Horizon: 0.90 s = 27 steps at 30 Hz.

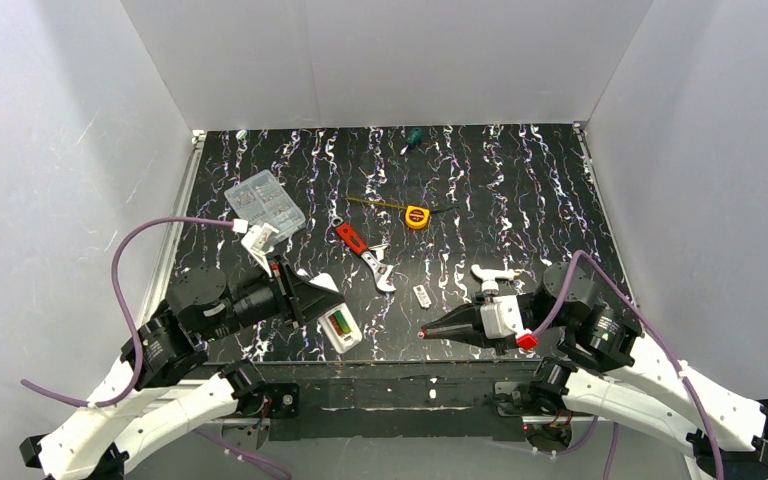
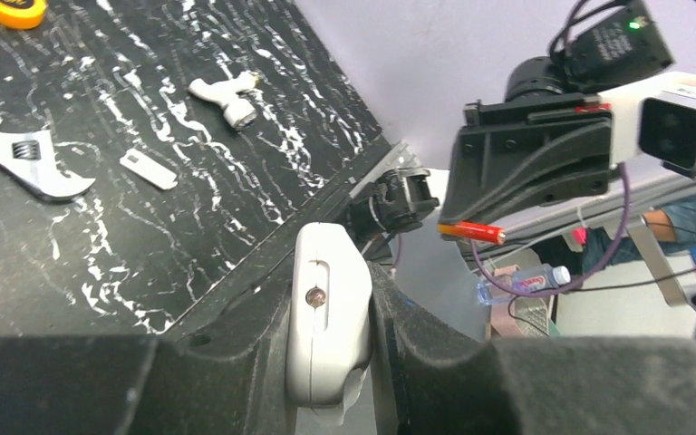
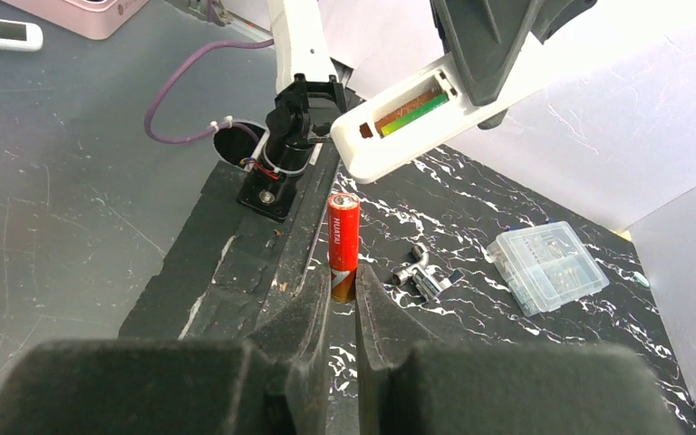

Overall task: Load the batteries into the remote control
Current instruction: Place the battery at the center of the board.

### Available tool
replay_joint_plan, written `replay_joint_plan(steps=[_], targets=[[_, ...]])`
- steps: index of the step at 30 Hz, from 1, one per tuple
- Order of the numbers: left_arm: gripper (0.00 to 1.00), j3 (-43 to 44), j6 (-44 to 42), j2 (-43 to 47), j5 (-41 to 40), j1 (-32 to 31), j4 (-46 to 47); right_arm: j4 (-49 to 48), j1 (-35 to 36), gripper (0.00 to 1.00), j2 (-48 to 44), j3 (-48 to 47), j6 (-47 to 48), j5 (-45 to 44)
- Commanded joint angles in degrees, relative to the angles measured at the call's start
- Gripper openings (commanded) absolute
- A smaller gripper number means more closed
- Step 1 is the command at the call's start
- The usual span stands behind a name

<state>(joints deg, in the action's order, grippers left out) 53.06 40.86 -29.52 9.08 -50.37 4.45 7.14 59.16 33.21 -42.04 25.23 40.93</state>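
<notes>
Now my left gripper (image 2: 331, 308) pinches the slim white plastic remote (image 3: 376, 149) aloft; the right gripper (image 3: 343, 304) pinches a red cylindrical battery (image 3: 343, 236) nearby. I align it with the seemingly vacant slot (image 3: 399, 111), then press.

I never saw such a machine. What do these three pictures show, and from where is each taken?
Two robot arms stand at a table. One picture looks down from above; the others come from cameras on each wrist. The jaws of the left arm hold a white remote, bay open, one green battery inside. The jaws of the right arm grip a red battery. On the table lie a clear box, a wrench, a tape measure and a white tap-shaped piece.
</notes>
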Motion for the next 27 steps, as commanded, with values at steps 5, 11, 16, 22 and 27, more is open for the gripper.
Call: replay_joint_plan(steps=[5,11,16,22,27], targets=[[0.0,-1.25,-2.43,0.02,9.66,-0.04,13.9,-2.37,0.17,0.01,-0.55,-0.53,-1.33,-1.36],[0.0,-2.86,-3.47,0.68,12.37,-0.04,18.68,-3.61,0.17,0.01,-0.46,-0.06,-3.88,-4.01],[0.0,-3.1,-4.11,0.72,14.33,0.01,20.78,-5.53,0.17,0.01,-0.62,0.65,-6.07,-4.86],[0.0,-3.45,-4.04,0.39,16.27,0.0,23.6,-10.93,0.17,0.01,0.34,1.23,-17.17,-11.51],[0.0,-2.97,-3.62,-0.5,17.82,0.0,25.06,-8.69,0.18,0.01,2.33,-1.34,-24.57,-19.76]])
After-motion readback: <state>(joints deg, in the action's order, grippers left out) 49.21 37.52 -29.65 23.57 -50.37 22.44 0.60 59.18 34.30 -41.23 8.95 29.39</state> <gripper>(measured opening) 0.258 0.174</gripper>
